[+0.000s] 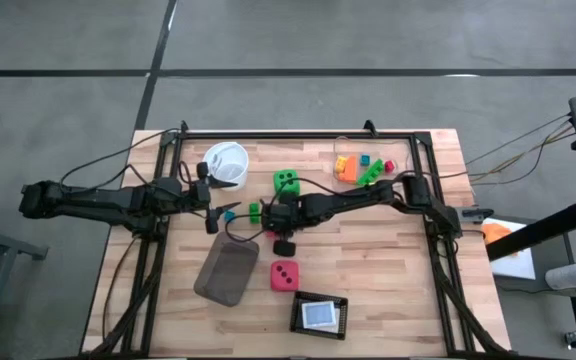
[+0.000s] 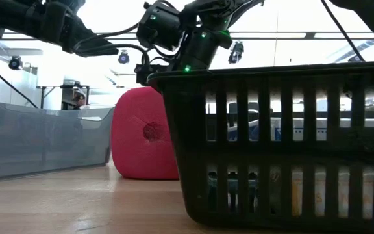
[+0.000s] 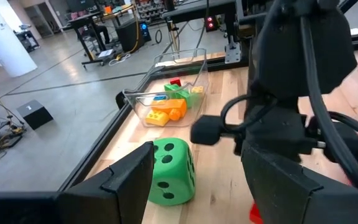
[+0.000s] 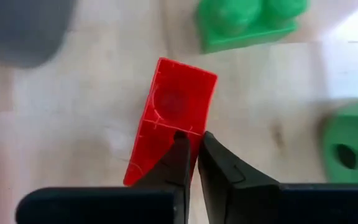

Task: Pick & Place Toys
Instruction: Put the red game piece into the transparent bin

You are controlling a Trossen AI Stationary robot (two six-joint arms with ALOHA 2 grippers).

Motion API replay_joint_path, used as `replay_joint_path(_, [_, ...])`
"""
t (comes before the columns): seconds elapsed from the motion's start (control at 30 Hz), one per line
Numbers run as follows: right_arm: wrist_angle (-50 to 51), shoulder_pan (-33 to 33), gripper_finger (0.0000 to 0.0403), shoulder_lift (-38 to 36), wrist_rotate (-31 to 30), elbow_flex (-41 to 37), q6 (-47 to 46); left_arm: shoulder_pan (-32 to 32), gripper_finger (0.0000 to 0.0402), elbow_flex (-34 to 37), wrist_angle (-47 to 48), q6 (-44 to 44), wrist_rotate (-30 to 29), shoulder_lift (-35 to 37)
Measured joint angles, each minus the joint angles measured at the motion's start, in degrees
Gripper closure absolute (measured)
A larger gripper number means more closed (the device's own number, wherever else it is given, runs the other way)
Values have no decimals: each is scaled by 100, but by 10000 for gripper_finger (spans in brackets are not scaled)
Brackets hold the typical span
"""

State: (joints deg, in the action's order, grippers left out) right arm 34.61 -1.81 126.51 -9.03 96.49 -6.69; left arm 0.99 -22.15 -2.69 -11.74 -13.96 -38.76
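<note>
My right gripper is shut on a small red brick over the middle of the table. A green brick lies just beyond it, and it also shows in the high view. The green die stands on the wood behind them. The pink-red die stands nearer the front edge. My left gripper is open and empty, left of the green brick. More bricks lie in the clear box. My right gripper pinches the red brick between its two fingertips at one edge of the brick's wall. The brick reaches only to the free ends of the fingers. It sits tilted in the hold. Whether it is clear of the table does not show.
A flat grey tray lies at the front left and a black slotted basket at the front middle. A white bowl stands at the far left. The black frame rails run round the work area.
</note>
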Motion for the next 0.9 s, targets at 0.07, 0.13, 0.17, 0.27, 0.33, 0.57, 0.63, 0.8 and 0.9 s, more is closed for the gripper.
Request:
replay_joint_path(0.07, [27,-21,383,-64,-216,-9,92,0,157,0,7,-31,0,2])
replay_joint_path(0.13, [39,-49,384,-159,-315,-9,178,0,157,0,11,-43,0,4])
replay_joint_path(0.17, [35,-69,384,-214,-358,-9,220,0,157,0,11,-46,0,4])
replay_joint_path(0.27, [36,-145,384,-389,-475,-11,341,-2,157,0,14,-77,0,4])
replay_joint_path(0.33, [45,-200,385,-485,-515,-21,419,-2,157,0,14,-86,0,4])
replay_joint_path(0.57, [-902,-513,385,-925,-412,-416,701,-4,157,0,25,-86,2,4])
replay_joint_path(0.63, [-1759,-624,385,-1032,-201,-808,794,-2,157,0,36,-84,4,4])
replay_joint_path(0.8, [-4260,-897,385,-1382,101,-2177,1151,-4,157,0,39,-65,109,4])
replay_joint_path(0.9, [-5381,-999,385,-1728,161,-3044,1205,-4,157,0,43,-51,107,4])
